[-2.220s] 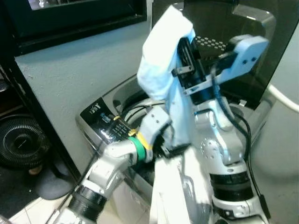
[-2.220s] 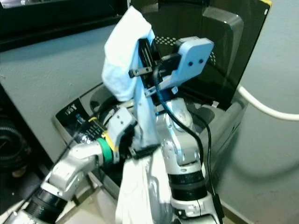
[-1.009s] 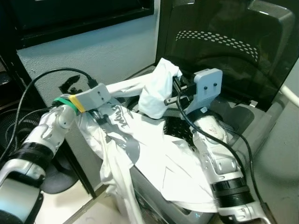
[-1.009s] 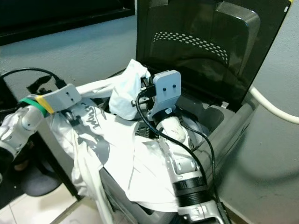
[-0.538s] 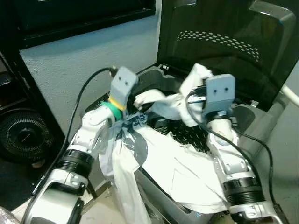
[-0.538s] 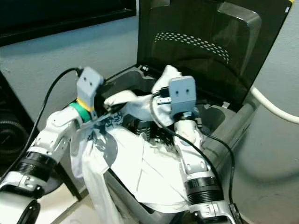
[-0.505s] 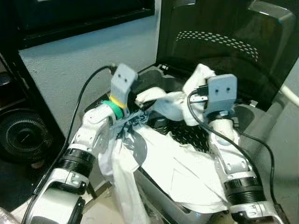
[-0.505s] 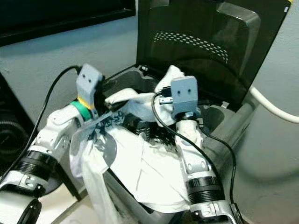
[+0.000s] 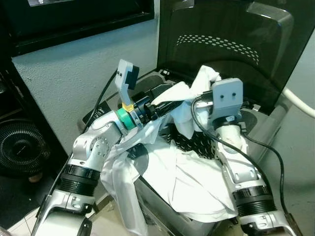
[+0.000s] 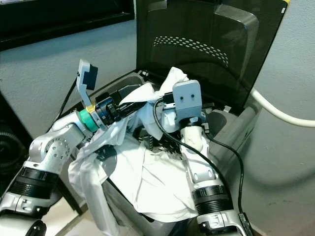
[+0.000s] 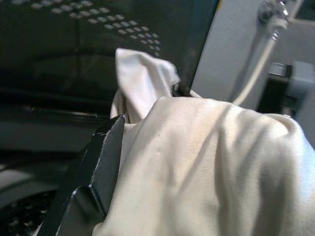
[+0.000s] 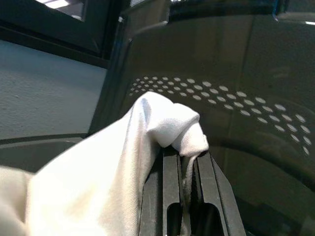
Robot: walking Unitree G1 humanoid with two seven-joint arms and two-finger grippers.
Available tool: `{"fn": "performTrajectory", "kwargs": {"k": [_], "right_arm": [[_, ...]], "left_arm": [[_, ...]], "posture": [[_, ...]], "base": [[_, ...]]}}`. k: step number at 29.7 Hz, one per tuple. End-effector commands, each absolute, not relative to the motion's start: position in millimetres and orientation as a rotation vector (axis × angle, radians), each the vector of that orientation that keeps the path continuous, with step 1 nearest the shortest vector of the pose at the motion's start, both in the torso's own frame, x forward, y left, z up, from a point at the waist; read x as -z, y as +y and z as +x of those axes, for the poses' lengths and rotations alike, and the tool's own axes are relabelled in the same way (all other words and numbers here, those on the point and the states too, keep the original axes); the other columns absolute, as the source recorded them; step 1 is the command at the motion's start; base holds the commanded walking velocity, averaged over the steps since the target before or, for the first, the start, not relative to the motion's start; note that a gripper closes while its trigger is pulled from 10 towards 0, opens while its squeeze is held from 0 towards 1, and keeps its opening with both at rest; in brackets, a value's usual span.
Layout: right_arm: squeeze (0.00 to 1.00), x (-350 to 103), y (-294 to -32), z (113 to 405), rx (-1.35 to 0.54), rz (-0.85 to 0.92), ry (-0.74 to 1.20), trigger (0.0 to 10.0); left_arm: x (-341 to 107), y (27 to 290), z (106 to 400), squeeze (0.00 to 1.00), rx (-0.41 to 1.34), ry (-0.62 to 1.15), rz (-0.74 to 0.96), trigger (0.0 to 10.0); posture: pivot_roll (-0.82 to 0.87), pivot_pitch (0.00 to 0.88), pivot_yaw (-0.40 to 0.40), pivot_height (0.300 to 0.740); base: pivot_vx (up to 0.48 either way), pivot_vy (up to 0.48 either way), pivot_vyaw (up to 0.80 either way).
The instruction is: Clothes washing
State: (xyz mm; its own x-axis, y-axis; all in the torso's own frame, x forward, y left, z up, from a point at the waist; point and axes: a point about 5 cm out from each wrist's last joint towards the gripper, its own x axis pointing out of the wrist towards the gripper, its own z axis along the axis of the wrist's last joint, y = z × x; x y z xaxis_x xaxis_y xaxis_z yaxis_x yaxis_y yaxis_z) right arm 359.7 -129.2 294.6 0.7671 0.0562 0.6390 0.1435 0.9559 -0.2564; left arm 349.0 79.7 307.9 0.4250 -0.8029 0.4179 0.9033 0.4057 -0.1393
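Note:
A white garment (image 9: 182, 172) lies over the front rim of the top-loading washing machine (image 9: 266, 130), partly hanging down its front and partly over the drum opening. The dark lid (image 9: 221, 39) stands raised behind. My left gripper (image 9: 163, 105) reaches in from the left over the rim, shut on a fold of the garment; in the left wrist view one black finger (image 11: 98, 162) shows under the cloth (image 11: 206, 162). My right gripper (image 12: 187, 164) points up above the drum, shut on a bunched end of the garment (image 12: 172, 123). The drum's inside is mostly hidden.
A grey wall (image 9: 74, 64) and dark window frame stand to the left of the machine. A black fan (image 9: 22, 150) sits on the floor at the left. A white hose (image 9: 300, 103) runs along the wall to the right. The machine's control panel (image 9: 96, 115) faces left.
My left gripper has swung in toward the drum opening and lifted its fold of the garment closer to the right gripper. The right gripper has moved down and sideways.

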Motion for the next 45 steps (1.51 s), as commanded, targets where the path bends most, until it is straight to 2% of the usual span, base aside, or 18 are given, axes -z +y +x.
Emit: {"fn": "performTrajectory", "kwargs": {"k": [1, 2, 4, 5, 7, 13, 14, 16, 17, 19, 22, 28, 29, 30, 34, 37, 40, 45], "right_arm": [[0.00, -291.7, -122.6, 359.8, 0.014, -0.301, -0.698, 10.0], [0.00, -291.7, -122.6, 359.8, 0.014, -0.301, -0.698, 10.0], [0.00, -290.3, -120.0, 360.0, -0.013, -0.298, -0.692, 10.0], [0.00, -290.3, -120.0, 360.0, -0.013, -0.298, -0.692, 10.0], [0.00, -289.3, -117.7, 359.9, -0.033, -0.306, -0.690, 10.0], [0.00, -288.3, -116.6, 359.3, -0.047, -0.307, -0.690, 10.0], [0.00, -287.6, -116.6, 359.3, -0.048, -0.306, -0.688, 10.0], [0.00, -286.0, -116.1, 359.6, -0.051, -0.302, -0.684, 10.0], [0.00, -286.0, -116.1, 359.6, -0.051, -0.302, -0.684, 10.0], [0.00, -284.7, -114.8, 359.9, -0.056, -0.294, -0.679, 10.0], [0.00, -283.9, -114.1, 360.2, -0.060, -0.288, -0.676, 10.0], [0.00, -281.7, -112.9, 361.0, -0.070, -0.278, -0.669, 10.0], [0.00, -281.3, -112.8, 361.3, -0.071, -0.276, -0.667, 10.0], [0.00, -281.0, -112.1, 361.7, -0.076, -0.275, -0.666, 10.0], [0.00, -281.0, -111.4, 362.1, -0.079, -0.277, -0.666, 10.0], [0.00, -280.8, -111.3, 362.1, -0.079, -0.277, -0.666, 10.0], [0.00, -279.1, -113.0, 361.9, -0.075, -0.277, -0.661, 10.0], [0.00, -277.5, -113.8, 361.9, -0.074, -0.275, -0.656, 10.0]], "left_arm": [[-303.1, 89.9, 353.1, 0.00, 1.056, -0.232, -0.506, 10.0], [-303.1, 89.9, 353.1, 0.00, 1.056, -0.232, -0.506, 10.0], [-288.4, 86.3, 357.0, 0.00, 0.997, -0.027, -0.566, 10.0], [-288.4, 86.3, 357.0, 0.00, 0.997, -0.027, -0.566, 10.0], [-274.5, 79.3, 348.1, 0.00, 1.003, 0.116, -0.484, 10.0], [-282.3, 79.4, 325.8, 0.00, 1.056, 0.169, -0.381, 10.0], [-289.1, 83.3, 317.9, 0.00, 1.061, 0.167, -0.313, 10.0], [-299.0, 95.1, 303.2, 0.00, 1.025, 0.104, -0.040, 10.0], [-299.0, 95.1, 303.2, 0.00, 1.025, 0.104, -0.040, 10.0], [-301.9, 108.8, 296.0, 0.00, 0.923, 0.003, 0.301, 10.0], [-303.1, 116.2, 293.3, 0.00, 0.854, -0.028, 0.446, 10.0], [-312.1, 130.2, 291.2, 0.00, 0.770, -0.055, 0.371, 10.0], [-312.3, 130.3, 289.6, 0.00, 0.780, -0.055, 0.339, 10.0], [-306.8, 126.8, 284.1, 0.00, 0.865, -0.006, 0.186, 10.0], [-289.8, 122.3, 277.8, 0.00, 0.944, 0.089, 0.067, 10.0], [-270.2, 121.3, 272.8, 0.00, 0.944, 0.162, 0.154, 10.0], [-253.7, 130.2, 276.3, 0.00, 0.815, 0.178, 0.351, 10.0], [-248.3, 139.1, 280.0, 0.00, 0.743, 0.203, 0.395, 10.0]], "posture": [[-0.04, 0.082, 0.084, 0.740], [-0.04, 0.082, 0.084, 0.740], [-0.04, 0.083, 0.084, 0.740], [-0.04, 0.083, 0.084, 0.740], [-0.04, 0.082, 0.084, 0.740], [-0.04, 0.087, 0.091, 0.740], [-0.03, 0.088, 0.093, 0.740], [-0.03, 0.090, 0.094, 0.740], [-0.03, 0.090, 0.094, 0.740], [-0.02, 0.095, 0.095, 0.740], [-0.02, 0.095, 0.095, 0.740], [0.00, 0.098, 0.085, 0.740], [0.00, 0.098, 0.085, 0.740], [-0.01, 0.098, 0.084, 0.740], [-0.01, 0.098, 0.087, 0.740], [-0.02, 0.102, 0.092, 0.740], [-0.02, 0.103, 0.094, 0.740], [-0.01, 0.104, 0.088, 0.740]], "base": [[0.000, 0.000, 0.00], [0.000, 0.000, 0.00], [0.000, 0.000, 0.00], [0.000, 0.000, 0.00], [0.000, 0.000, 0.00], [0.000, 0.000, 0.00], [0.000, 0.000, 0.00], [0.000, 0.000, 0.00], [0.000, 0.000, 0.00], [0.000, 0.000, 0.00], [0.000, 0.000, 0.00], [0.000, 0.000, 0.00], [0.000, 0.000, 0.00], [0.000, 0.000, 0.00], [0.000, 0.000, 0.00], [0.000, 0.000, 0.00], [0.000, 0.000, 0.00], [0.000, 0.000, 0.00]]}}
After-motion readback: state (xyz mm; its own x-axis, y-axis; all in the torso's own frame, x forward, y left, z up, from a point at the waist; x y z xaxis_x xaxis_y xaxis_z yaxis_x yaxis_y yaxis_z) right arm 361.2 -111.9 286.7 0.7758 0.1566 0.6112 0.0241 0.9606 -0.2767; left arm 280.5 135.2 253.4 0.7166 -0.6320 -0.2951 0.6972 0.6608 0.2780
